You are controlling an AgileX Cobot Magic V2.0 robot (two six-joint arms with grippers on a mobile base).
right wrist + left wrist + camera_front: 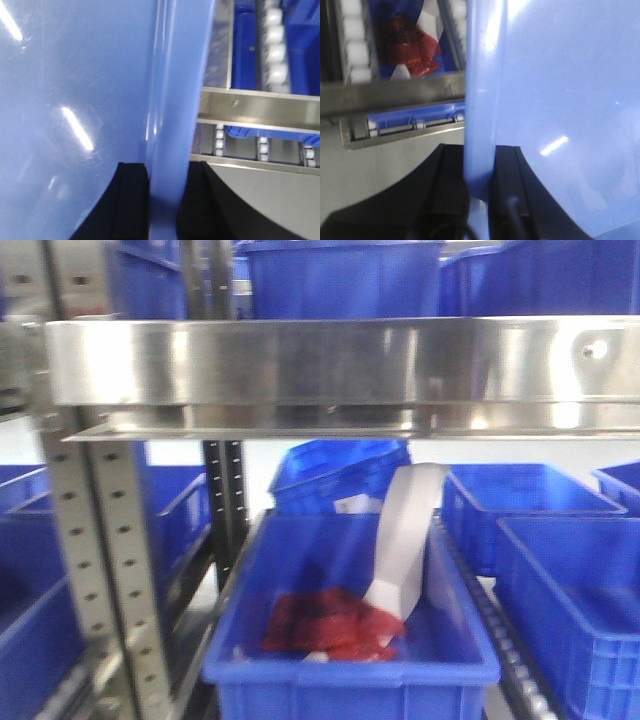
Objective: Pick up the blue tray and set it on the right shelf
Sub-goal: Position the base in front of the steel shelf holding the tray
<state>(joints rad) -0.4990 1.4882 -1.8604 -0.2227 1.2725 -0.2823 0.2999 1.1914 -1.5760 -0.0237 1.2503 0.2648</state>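
The front camera stands close before the steel shelf (330, 365), facing it square. The shelf's lip crosses the upper frame, with a blue bin (350, 660) of red packets (330, 625) below. The wrist cameras look along the left gripper (479, 175) and right gripper (167, 180), hard against the blue tray (560, 100). Those red packets also show at the upper left of the left wrist view.

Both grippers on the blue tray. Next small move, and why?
Probably ease both arms forward together, grippers shut. The left gripper and right gripper each clamp the blue tray by its rim, and the steel shelf lies ahead; the tray isn't on it yet. Clearance over its front edge can't be judged, so go slowly.
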